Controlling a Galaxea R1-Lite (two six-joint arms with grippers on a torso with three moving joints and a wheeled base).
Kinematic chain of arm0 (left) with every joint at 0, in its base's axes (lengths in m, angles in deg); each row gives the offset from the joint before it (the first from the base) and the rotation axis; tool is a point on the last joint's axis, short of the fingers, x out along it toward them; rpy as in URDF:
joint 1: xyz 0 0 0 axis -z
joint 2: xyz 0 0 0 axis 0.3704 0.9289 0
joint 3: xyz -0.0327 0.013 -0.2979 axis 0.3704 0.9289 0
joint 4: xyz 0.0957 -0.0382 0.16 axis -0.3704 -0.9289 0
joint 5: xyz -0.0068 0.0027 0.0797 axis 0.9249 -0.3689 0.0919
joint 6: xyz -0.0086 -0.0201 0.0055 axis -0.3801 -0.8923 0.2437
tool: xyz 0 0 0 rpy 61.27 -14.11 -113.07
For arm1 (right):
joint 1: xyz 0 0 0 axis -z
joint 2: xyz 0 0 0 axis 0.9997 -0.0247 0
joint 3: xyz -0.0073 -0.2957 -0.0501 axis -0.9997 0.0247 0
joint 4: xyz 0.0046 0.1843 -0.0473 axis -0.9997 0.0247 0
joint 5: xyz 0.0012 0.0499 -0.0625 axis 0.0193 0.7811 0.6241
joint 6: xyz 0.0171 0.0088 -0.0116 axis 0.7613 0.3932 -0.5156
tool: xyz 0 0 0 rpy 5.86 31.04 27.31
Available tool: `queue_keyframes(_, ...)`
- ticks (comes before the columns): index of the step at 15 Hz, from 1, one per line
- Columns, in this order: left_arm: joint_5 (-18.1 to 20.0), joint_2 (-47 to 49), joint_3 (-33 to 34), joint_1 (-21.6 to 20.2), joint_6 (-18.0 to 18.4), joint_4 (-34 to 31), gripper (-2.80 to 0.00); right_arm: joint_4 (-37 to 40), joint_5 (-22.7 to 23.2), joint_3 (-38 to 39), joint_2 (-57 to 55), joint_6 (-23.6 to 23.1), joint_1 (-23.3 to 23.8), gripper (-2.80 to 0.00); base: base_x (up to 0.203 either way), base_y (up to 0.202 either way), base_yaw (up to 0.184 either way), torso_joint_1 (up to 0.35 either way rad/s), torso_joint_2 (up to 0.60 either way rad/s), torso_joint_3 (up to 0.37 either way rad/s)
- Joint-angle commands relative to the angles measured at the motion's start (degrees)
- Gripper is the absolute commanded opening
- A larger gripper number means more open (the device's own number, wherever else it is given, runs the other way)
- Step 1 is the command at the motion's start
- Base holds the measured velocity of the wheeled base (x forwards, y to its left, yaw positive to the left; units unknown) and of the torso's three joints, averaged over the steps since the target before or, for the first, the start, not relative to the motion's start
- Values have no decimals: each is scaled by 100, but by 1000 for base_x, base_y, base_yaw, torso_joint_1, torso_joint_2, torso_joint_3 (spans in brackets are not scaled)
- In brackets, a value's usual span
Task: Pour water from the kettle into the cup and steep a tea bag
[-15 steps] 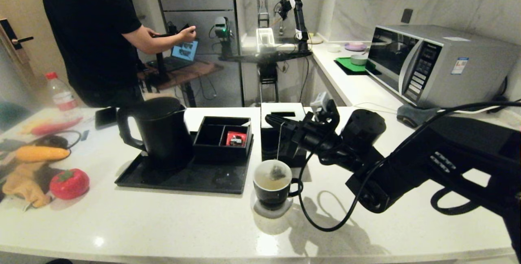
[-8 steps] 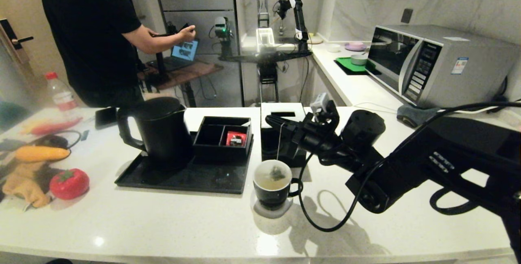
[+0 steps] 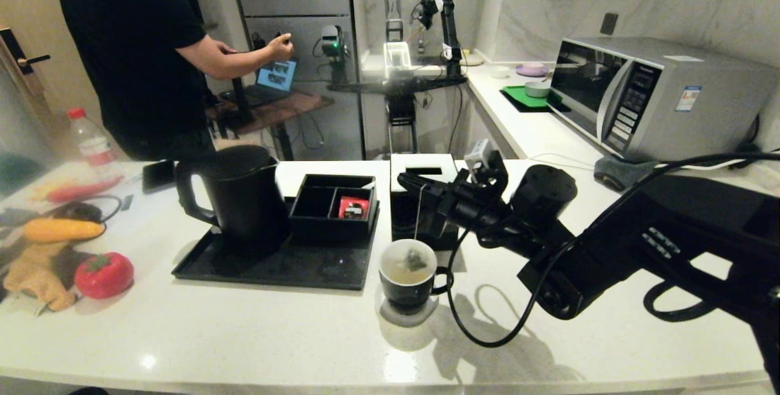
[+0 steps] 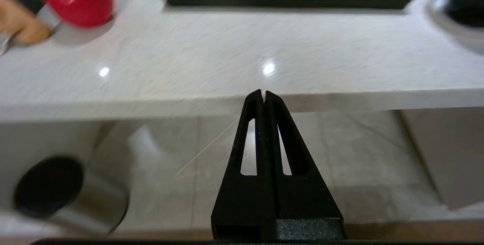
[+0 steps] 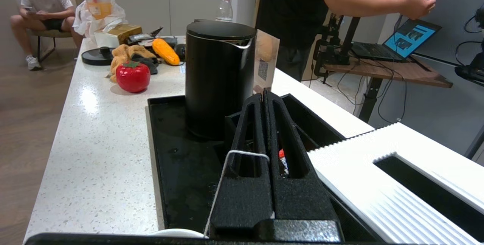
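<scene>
Left gripper (image 4: pixel 263 94): parked higher than the counter, just past its near edge; fingers pressed together, nothing held.
Counter (image 3: pixel 256 328): white speckled top on which everything named below is borne.
Cup (image 3: pixel 408 276): seen directly beneath the right gripper, on a pale coaster (image 3: pixel 390 316); pale yellowish water (image 3: pixel 399 273) is contained.
Tea bag (image 3: pixel 415 259): lowered into the cup; partly dipped in the water.
String (image 3: pixel 418 212): run straight up from the tea bag to the right gripper; looped over one finger in the right wrist view.
Right gripper (image 3: pixel 409 183): held above the cup; fingers closed on the string.
Black tray (image 3: pixel 274 267): placed left of the right gripper.
Kettle (image 3: pixel 234 197): stood upright on the tray, well apart from the right gripper.
Compartment box (image 3: pixel 334 206): set between kettle and right gripper; a red packet (image 3: pixel 353 207) is held in one compartment.
</scene>
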Motion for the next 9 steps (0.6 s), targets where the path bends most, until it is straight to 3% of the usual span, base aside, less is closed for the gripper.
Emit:
queue_keyframes(1,-1,-594,0,48,-34,0,-280,-193,16,3,-37,-7,-20,-280,0,0,0,0,0,0)
queue_keyframes(4,-25,-1311,0,4,-58,1,-280,-193,25,-6,-130,-17,-29,-280,0,0,0,0,0,0)
queue_keyframes(9,-36,-1324,0,-6,-91,0,-280,-276,14,144,-308,-95,-72,-280,0,0,0,0,0,0)
